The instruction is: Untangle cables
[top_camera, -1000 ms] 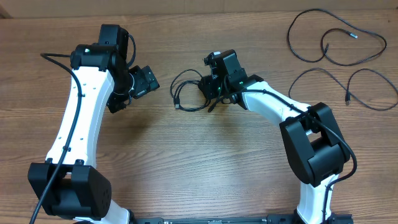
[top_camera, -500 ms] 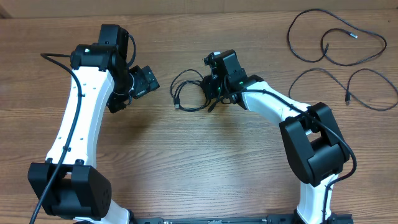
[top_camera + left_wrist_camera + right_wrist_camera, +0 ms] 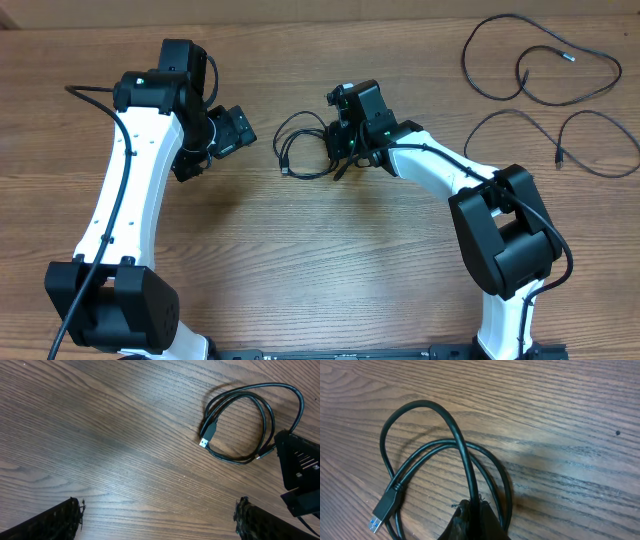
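– Since the right arm (image 3: 440, 175) has its right claw (image 3: 475, 512) pinched shut on one strand of the coiled cable (image 3: 422, 404), what should it do now?
– I think it should lift slowly and pull that strand toward its own side, so the top loop slides off the loops under it. A quick tug could pull them tight.
– And the left arm (image 3: 125, 190)?
– Its left claw (image 3: 160, 517) hangs wide open over bare wood, just beside the coil, and holds nothing. I think it should come down and press on the coil's left side. If not, the whole bundle may drag along.
– Where is the coil?
– It lies in the middle of the table (image 3: 300, 260), between the two claws.
– What about the little plug (image 3: 209, 433)?
– It sticks out at the coil's left side, away from the pinch. I can't tell if it goes through a loop, so it needs watching. It could snag.
– Is there room to pull?
– Yes, lots. The wood on the near side of the coil, between the two arms, is bare. The far edge (image 3: 80, 28) is well apart from the coil.
– Anything in the way?
– The upper cable (image 3: 521, 72) and the lower cable (image 3: 558, 155) lie spread out at the far right, well apart from the coil. I think the pull should go toward the near bare wood, so the arm does not sweep into them.
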You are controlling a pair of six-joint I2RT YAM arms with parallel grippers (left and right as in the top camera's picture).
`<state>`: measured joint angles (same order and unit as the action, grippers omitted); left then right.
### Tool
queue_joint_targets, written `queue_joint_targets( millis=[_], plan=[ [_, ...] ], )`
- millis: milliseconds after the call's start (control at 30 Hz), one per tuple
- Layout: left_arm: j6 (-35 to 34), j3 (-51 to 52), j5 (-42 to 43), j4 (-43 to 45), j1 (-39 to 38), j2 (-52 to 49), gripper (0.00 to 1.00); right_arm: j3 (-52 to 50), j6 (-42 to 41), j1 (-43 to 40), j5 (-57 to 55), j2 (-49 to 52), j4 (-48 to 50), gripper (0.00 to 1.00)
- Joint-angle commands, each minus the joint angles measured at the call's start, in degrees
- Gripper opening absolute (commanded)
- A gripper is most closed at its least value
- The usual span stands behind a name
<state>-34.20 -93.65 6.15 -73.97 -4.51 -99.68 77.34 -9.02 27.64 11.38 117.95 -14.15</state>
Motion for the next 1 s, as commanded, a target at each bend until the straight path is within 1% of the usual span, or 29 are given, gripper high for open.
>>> queue_joint_targets(
  millis=[0, 167, 200, 267, 400, 567, 733, 967],
  plan=[
    [-0.52, -0.07, -0.57, -0.09, -0.37, -0.44, 1.0, 1.6, -0.46, 0.37, 0.72, 0.28, 0.35, 0.04],
    [-0.5, -0.07, -0.55, -0.13, -0.39, -0.44, 1.0, 3.43, -4.7, -0.63, 0.74, -4.94, 0.33, 0.04],
    [-0.48, -0.07, -0.44, -0.15, -0.39, -0.44, 0.96, 3.54, -4.68, -0.85, 0.72, -7.48, 0.35, 0.04],
    [-0.04, -0.04, 0.28, -0.13, -0.39, -0.44, 0.94, 3.54, -4.68, -1.07, 0.7, -11.13, -0.07, 0.04],
    [2.43, -0.04, 2.97, 0.26, -0.46, -0.44, 0.94, 3.54, -4.68, -1.14, 0.68, -19.78, -2.36, 0.04],
    [2.95, -0.04, 4.0, 0.26, -1.38, -0.44, 0.94, 3.54, -4.7, -1.11, 0.72, -29.92, -5.51, 0.04],
    [2.95, -0.04, 3.98, 0.37, -3.54, -0.44, 0.93, 3.54, -7.26, -0.92, 0.94, -35.01, -7.56, 0.04],
    [4.63, -0.04, 3.93, 0.52, -6.14, -0.44, 0.92, 3.54, -7.98, -1.03, -1.64, -38.18, -7.8, 0.04]
  ],
)
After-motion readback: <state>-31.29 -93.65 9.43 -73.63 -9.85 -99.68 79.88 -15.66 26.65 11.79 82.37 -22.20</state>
